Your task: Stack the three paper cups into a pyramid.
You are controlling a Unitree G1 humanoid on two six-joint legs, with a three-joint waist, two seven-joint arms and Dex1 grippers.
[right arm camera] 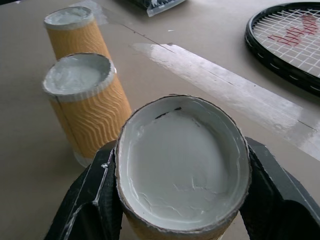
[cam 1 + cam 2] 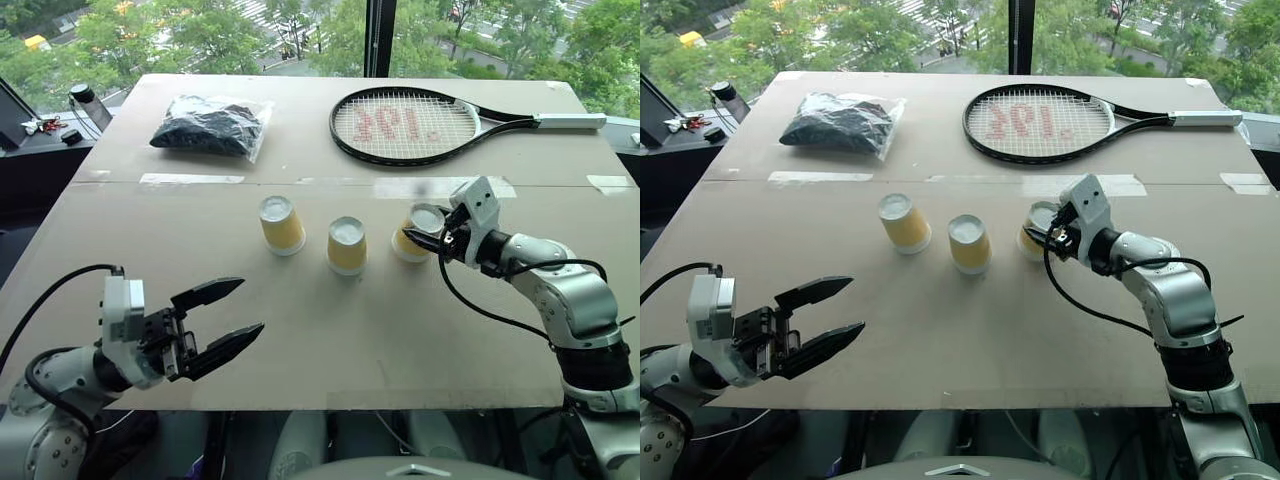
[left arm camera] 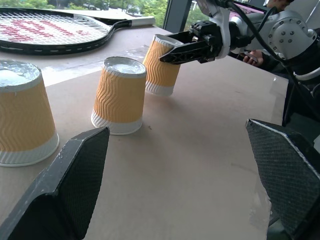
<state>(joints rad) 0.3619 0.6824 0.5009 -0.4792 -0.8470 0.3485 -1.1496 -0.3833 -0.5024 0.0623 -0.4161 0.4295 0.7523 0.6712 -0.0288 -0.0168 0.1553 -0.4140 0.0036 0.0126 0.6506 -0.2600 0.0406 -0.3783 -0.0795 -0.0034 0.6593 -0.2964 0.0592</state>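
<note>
The right cup is clamped near its upturned base by the right gripper and is tilted on the counter. The middle cup and left cup stand inverted beside it, toward the left gripper, which is held spread wide, nearer the counter's edge.

A tan table carries three paper cups upside down in a row (the one nearest the right gripper sits between its fingers), with a racket and bagged dark stuff beyond.
</note>
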